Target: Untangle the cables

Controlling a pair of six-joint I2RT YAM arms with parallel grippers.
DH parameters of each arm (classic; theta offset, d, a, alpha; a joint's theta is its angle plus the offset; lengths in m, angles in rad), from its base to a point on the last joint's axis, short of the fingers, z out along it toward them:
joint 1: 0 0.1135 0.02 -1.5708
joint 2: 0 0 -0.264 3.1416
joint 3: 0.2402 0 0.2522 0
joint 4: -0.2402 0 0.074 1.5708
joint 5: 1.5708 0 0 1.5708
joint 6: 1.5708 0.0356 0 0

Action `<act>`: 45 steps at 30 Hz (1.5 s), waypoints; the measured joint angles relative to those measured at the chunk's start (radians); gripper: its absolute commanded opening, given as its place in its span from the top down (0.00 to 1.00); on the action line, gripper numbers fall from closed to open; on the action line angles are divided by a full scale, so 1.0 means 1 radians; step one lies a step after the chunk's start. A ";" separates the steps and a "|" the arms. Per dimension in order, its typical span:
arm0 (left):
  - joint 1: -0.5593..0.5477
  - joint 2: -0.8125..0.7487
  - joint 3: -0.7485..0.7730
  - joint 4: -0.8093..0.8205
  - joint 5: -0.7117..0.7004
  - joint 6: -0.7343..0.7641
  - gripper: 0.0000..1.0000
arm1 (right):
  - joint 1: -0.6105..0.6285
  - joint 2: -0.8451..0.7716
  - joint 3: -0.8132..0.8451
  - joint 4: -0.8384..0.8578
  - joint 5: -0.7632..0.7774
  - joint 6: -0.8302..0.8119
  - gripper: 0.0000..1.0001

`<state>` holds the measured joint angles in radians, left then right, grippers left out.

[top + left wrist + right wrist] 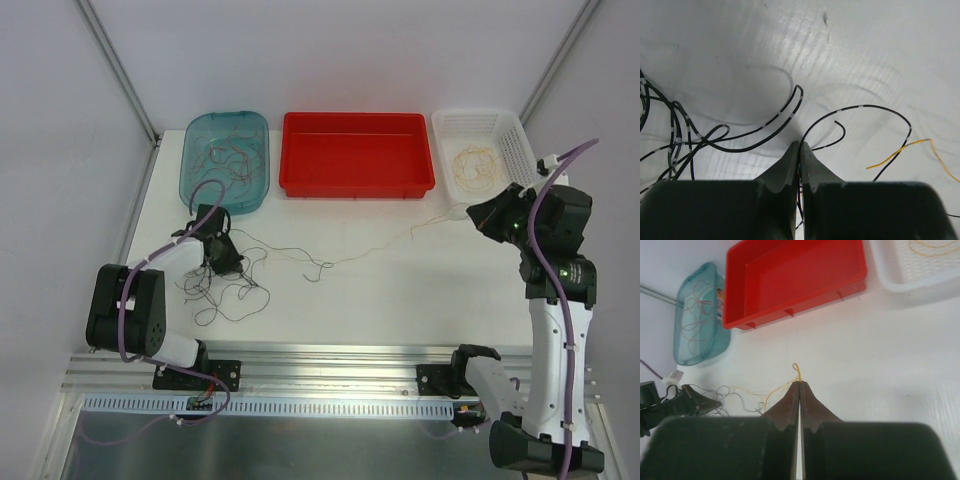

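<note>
We see a white desk [400,295] enclosed by plain pale walls [330,50], with aluminium posts [113,65] at the corners.

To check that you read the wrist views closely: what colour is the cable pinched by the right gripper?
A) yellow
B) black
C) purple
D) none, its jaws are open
A: in the right wrist view the right gripper is shut on a yellow cable, which loops out just past its tips.
</note>
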<state>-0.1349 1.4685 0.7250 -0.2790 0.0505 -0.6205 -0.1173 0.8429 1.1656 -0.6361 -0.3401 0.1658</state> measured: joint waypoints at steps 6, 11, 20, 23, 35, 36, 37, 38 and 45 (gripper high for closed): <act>0.068 -0.039 -0.043 0.003 0.023 -0.050 1.00 | -0.008 0.022 0.232 -0.114 0.152 -0.044 0.99; 0.111 -0.063 -0.068 0.007 0.024 -0.097 1.00 | -0.008 0.022 0.426 -0.106 0.251 -0.064 0.99; 0.117 -0.084 -0.085 0.005 0.023 -0.115 1.00 | -0.009 0.104 0.703 -0.091 0.284 -0.077 0.99; 0.117 -0.084 -0.085 0.005 0.023 -0.114 1.00 | -0.010 0.128 0.729 -0.093 0.282 -0.079 0.99; 0.230 -0.063 -0.089 0.020 0.045 -0.201 1.00 | -0.010 0.216 0.890 -0.047 0.427 -0.112 0.99; 0.239 -0.063 -0.089 0.021 0.045 -0.210 1.00 | -0.010 0.210 0.890 -0.035 0.444 -0.111 0.99; 0.248 -0.063 -0.089 0.022 0.044 -0.217 1.00 | -0.010 0.204 0.888 -0.022 0.461 -0.111 0.99; 0.257 -0.063 -0.089 0.022 0.045 -0.225 1.00 | -0.010 0.196 0.881 -0.003 0.477 -0.110 0.99; 0.391 -0.057 -0.084 0.018 0.046 -0.248 1.00 | -0.010 0.129 0.758 0.078 0.562 -0.107 0.99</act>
<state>0.2565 1.4113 0.6411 -0.2611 0.0963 -0.8684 -0.1276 0.9722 1.9236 -0.5579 0.2214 0.0586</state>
